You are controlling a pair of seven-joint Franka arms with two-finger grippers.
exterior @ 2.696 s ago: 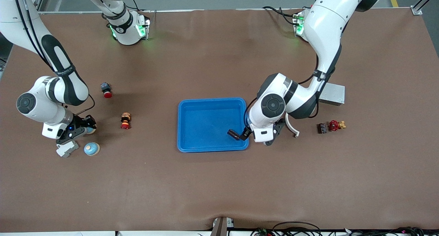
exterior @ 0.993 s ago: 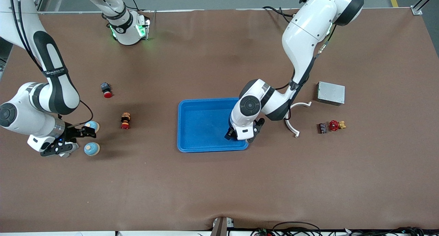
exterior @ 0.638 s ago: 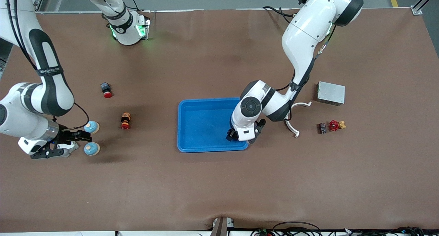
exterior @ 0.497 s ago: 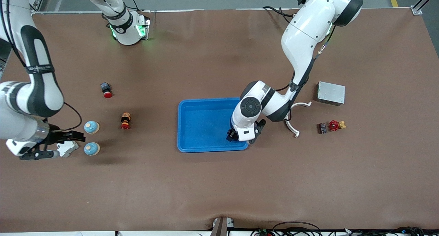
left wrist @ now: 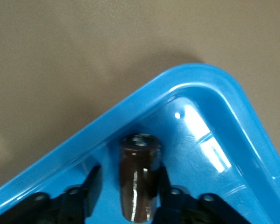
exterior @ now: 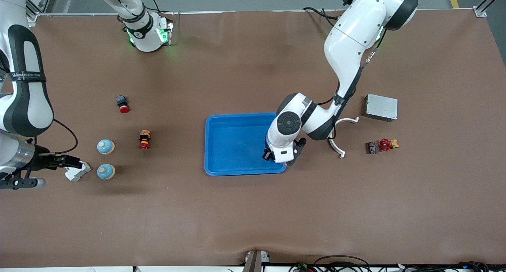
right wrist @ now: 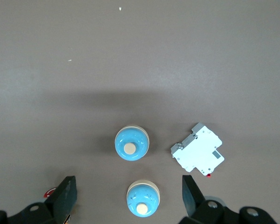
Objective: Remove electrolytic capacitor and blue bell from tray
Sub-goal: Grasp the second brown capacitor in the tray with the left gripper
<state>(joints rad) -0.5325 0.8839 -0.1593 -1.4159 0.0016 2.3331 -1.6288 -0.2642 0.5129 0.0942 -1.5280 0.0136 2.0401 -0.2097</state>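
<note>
While bent, left arm (exterior: pixel 348 54) straddles capacitor (left wrist: pixel 138 175).

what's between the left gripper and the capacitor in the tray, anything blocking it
Nothing visible. The left gripper already straddles the dark capacitor, one finger on each side, in a corner of the blue tray. Only the tray's raised rim stands close beside it, so lifting it out should clear that.

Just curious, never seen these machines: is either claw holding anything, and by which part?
The left gripper has its fingers either side of the dark capacitor's body in the tray; a firm grip cannot be told. The right gripper holds nothing.
</note>
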